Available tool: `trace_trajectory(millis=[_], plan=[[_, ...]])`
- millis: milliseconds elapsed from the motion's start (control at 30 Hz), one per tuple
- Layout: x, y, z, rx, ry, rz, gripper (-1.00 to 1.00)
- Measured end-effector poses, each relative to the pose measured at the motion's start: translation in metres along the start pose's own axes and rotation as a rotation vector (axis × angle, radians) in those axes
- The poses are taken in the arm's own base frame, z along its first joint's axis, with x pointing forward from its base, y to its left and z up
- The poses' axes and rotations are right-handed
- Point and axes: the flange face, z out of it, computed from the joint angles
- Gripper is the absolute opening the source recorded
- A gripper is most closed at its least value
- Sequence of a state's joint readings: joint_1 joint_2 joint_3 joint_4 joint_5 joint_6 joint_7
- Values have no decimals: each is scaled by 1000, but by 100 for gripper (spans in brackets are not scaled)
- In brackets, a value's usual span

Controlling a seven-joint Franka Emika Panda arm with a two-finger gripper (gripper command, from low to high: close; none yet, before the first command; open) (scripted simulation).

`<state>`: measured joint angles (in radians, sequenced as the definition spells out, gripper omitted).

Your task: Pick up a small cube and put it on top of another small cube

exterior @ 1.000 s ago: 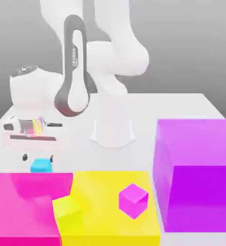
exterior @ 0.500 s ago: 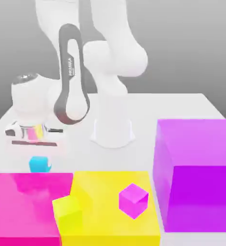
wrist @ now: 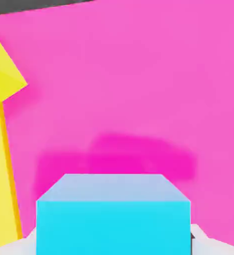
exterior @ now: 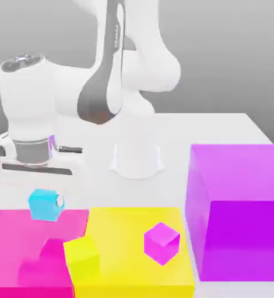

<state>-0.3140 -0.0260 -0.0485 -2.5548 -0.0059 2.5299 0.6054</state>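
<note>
Since a second ago the hand (exterior: 46, 205) has closed on the small cyan cube (exterior: 45, 205), lifted it off the surface (exterior: 221, 125) and swung toward the near side. It now pinches the cube in the air above the far edge of the big pink block (exterior: 11, 233) at the exterior view's left. The carry step looks under way. Next, the cube needs to travel right to the small yellow-green cube (exterior: 82, 258) or the small magenta cube (exterior: 161, 242), then come down squarely on top.

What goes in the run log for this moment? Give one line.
phase: carry | hand: shut on cyan cube | cube: lifted, over pink block | stacking: not yet done
</note>
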Motion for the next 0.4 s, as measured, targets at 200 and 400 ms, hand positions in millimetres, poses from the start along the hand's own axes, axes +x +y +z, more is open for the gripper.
trace_trajectory(millis=[200,400], plan=[[-27,-95,-24,3,-1,20,-100],[-14,-84,14,2,0,66,100]])
